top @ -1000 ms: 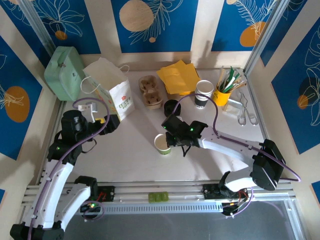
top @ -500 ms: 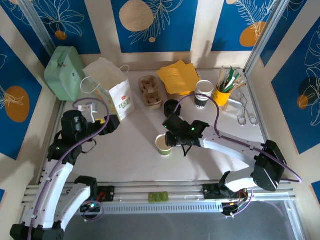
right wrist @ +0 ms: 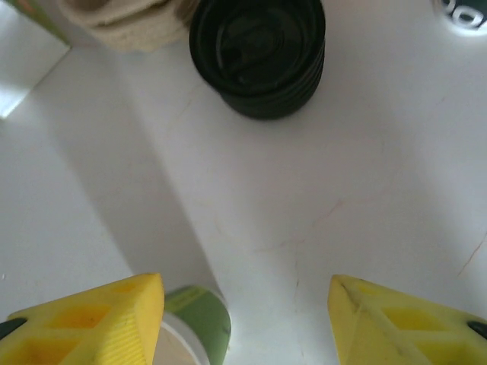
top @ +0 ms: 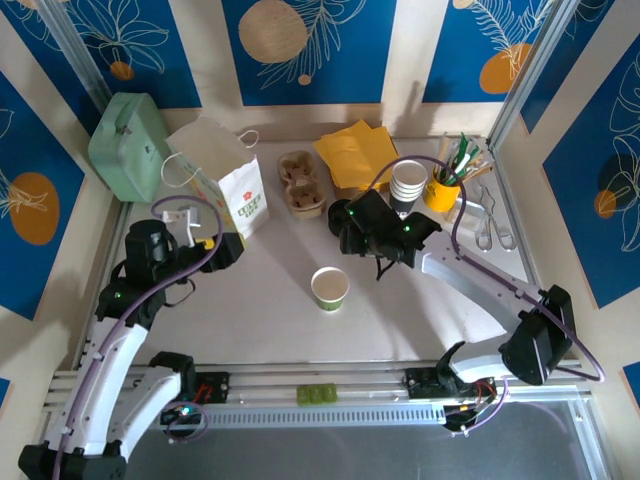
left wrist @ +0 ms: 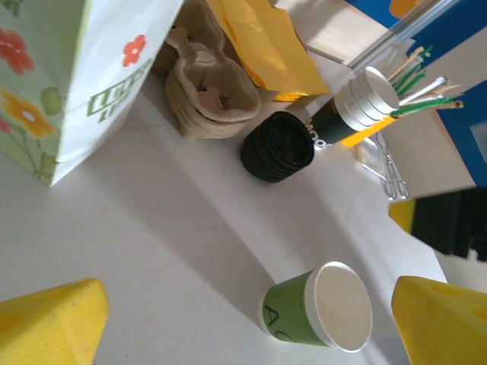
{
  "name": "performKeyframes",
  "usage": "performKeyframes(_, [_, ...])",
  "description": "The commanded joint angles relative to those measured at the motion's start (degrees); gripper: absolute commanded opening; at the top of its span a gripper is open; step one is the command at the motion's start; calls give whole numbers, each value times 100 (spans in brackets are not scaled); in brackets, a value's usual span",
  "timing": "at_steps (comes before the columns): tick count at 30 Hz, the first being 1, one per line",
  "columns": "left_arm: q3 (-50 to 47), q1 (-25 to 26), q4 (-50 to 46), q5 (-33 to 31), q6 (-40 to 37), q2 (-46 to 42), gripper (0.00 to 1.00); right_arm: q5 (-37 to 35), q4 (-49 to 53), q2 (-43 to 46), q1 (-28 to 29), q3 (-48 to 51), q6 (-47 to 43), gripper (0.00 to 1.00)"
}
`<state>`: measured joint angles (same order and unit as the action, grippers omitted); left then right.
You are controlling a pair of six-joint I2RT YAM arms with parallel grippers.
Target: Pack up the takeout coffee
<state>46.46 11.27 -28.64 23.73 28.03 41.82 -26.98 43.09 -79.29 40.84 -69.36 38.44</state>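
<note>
The takeout coffee is a green paper cup (top: 329,288) standing upright mid-table with its top open and no lid on it; it also appears near the bottom of the left wrist view (left wrist: 319,308) and at the lower edge of the right wrist view (right wrist: 202,315). My right gripper (top: 350,228) (right wrist: 247,304) is open and holds nothing. It hovers behind the cup, just in front of a stack of black lids (top: 338,212) (right wrist: 257,53) (left wrist: 277,146). My left gripper (top: 225,250) (left wrist: 247,312) is open at the left, beside the paper bag (top: 225,180).
A pulp cup carrier (top: 302,183), yellow napkins (top: 357,152), a stack of dark white-rimmed cups (top: 407,185), a yellow cup of straws (top: 445,188) and tongs (top: 487,225) line the back. A green box (top: 128,145) sits at the back left.
My right gripper opened, let go of the green cup and drew back toward the black lids. The cup stays upright where it was. The left arm barely moved.
</note>
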Motion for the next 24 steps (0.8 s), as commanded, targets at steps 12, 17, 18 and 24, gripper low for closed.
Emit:
performKeyframes(12, [113, 1308, 421, -414, -111, 441, 93, -62, -405, -1604, -803, -1042, -2, 56])
performKeyframes(17, [162, 1645, 448, -681, -122, 688, 93, 208, -550, -2027, -1020, -1194, -26, 52])
performKeyframes(18, [178, 1676, 438, -725, -127, 726, 93, 218, -539, -2085, -1038, -1250, -37, 52])
performKeyframes(24, [205, 1755, 430, -812, -122, 800, 93, 297, -547, -2355, -1143, -1432, -73, 50])
